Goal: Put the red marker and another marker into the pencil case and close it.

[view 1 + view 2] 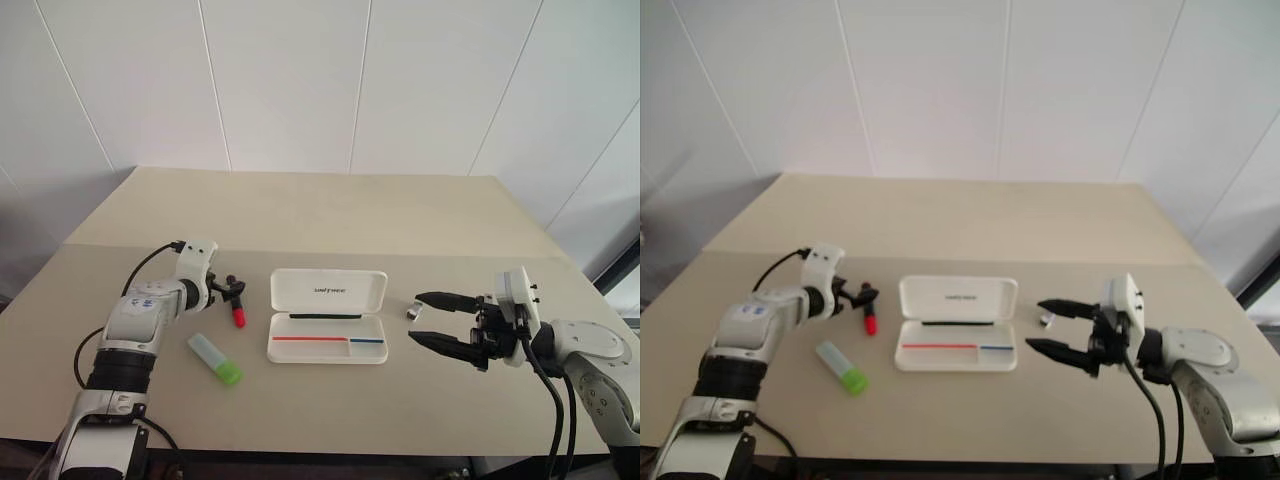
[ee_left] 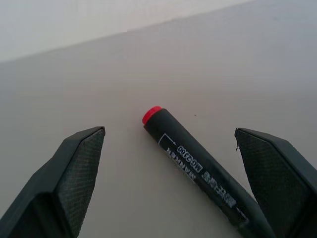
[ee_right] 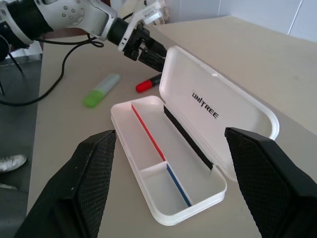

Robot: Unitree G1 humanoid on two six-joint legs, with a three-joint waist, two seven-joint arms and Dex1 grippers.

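Left claw [image 1: 232,290], spread wide, straddles the red marker [image 1: 239,316] on the desk [image 1: 330,215]; closing off-centre could roll it away.

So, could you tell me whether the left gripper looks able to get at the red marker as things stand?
Probably yes: the left gripper is open, the red marker lies on the table between its fingers, and nothing blocks it.

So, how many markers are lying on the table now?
2. The slim black marker with red cap lies left of the open white plastic pencil case, between the left gripper's open jaws. The stubby mint highlighter with lime-green cap lies nearer the table's front edge.
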